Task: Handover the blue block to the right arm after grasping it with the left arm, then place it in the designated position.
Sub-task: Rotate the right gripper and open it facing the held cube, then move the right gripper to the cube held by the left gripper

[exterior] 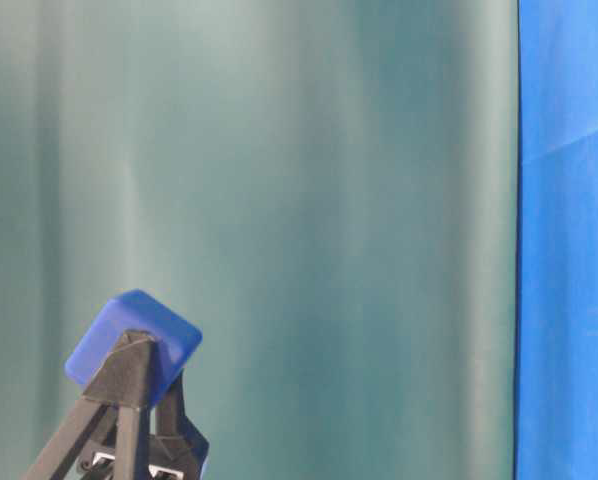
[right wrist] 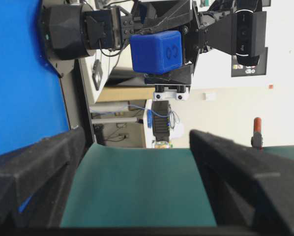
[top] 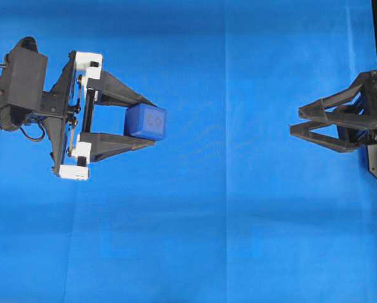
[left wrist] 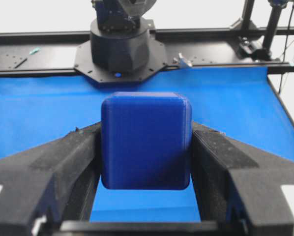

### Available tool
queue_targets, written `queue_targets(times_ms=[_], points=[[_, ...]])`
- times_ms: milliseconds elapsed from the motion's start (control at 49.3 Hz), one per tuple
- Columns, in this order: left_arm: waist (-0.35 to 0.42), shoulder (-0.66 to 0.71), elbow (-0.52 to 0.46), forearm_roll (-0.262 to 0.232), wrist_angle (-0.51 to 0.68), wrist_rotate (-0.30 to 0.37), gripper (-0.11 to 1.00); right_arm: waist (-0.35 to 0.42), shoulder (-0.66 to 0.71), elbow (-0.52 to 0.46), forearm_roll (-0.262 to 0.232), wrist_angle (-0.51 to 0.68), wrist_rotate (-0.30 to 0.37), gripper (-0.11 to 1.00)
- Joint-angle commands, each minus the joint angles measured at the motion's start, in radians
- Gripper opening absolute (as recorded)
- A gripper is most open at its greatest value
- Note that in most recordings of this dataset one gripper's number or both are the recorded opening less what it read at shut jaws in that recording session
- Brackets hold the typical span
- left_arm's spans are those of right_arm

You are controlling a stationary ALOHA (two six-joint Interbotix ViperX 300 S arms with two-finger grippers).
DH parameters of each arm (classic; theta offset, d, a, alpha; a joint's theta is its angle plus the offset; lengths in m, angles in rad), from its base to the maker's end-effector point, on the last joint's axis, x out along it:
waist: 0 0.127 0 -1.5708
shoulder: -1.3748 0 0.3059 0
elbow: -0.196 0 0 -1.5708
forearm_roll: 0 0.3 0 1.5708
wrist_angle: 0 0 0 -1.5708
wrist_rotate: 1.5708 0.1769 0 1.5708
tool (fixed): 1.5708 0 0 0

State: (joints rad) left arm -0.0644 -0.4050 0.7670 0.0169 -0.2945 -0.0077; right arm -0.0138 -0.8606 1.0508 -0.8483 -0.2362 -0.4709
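Overhead view: left gripper (top: 152,120) sits at left of frame, fingers pointing right, pinching the blue block (top: 146,121) between the tips. The block is off the blue cloth (top: 195,240), held in the air; the table-level view shows it at lower left, tilted, atop the finger tips (exterior: 131,355) against a teal backdrop (exterior: 309,200).

Left wrist view: block (left wrist: 146,140) fills centre of frame, both padded fingers (left wrist: 73,157) pressed against its side faces.

Right gripper (top: 295,121) at right edge of the overhead view, tips pointing left, fingers spread wide, nothing between them. Well apart from the block.

Right wrist view: block (right wrist: 157,51) in upper centre, seen beyond the spread fingers (right wrist: 235,157).
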Motion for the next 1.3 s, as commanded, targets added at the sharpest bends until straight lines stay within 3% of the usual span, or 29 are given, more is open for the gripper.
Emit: queue_targets(times_ms=[0, 852, 1277], points=[[0.005, -0.015, -0.011, -0.002, -0.009, 0.0, 0.46, 0.002, 0.005, -0.028, 0.002, -0.005, 0.003, 0.93], [0.005, -0.015, -0.011, -0.002, -0.011, -0.002, 0.46, 0.002, 0.029, -0.035, 0.002, -0.003, 0.005, 0.93], [0.005, -0.015, -0.011, -0.002, -0.009, -0.003, 0.46, 0.0, 0.201, -0.169, 0.002, -0.006, 0.005, 0.93]])
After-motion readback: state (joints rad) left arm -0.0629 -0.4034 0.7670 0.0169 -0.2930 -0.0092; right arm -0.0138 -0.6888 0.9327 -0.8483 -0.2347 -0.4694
